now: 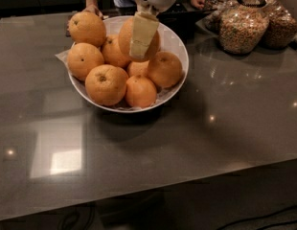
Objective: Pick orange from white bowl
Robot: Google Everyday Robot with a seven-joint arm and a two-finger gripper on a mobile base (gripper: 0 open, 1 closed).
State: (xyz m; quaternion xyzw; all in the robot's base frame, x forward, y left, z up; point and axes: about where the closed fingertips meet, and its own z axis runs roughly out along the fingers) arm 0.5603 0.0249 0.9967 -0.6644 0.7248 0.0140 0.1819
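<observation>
Gripper (140, 49) holds the orange (123, 38) just above the bowl (176, 43), closed on it. Lift straight up, slowly — other oranges (106, 84) crowd close beneath.

Near the dark grey worktop's (211, 143) far edge, the gripper (140, 46), white-bodied with a pale cream finger, clasps the deep-orange orange (122, 40) over the glossy white bowl (180, 42), while the clear jars (240, 30) at the far right corner show speckled, multicoloured cereal.
</observation>
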